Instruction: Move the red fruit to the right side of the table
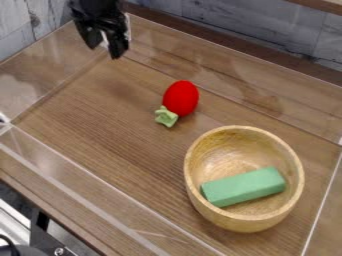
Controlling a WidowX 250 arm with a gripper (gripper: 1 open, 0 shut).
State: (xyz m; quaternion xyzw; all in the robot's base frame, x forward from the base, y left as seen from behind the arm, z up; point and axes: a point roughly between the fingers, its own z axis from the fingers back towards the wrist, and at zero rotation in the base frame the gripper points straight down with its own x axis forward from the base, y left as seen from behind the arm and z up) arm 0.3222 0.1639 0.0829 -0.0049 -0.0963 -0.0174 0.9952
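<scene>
The red fruit (181, 97) lies on its side near the middle of the table (94, 120), its pale green leafy cap (166, 117) pointing toward the front. My gripper (103, 43) hangs at the far left corner, well away from the fruit, pointing down. Its two dark fingers (118, 43) stand apart with nothing between them, so it is open.
A round wooden bowl (245, 177) holding a green rectangular block (243, 187) sits at the front right. Clear acrylic walls (40, 62) edge the table on all sides.
</scene>
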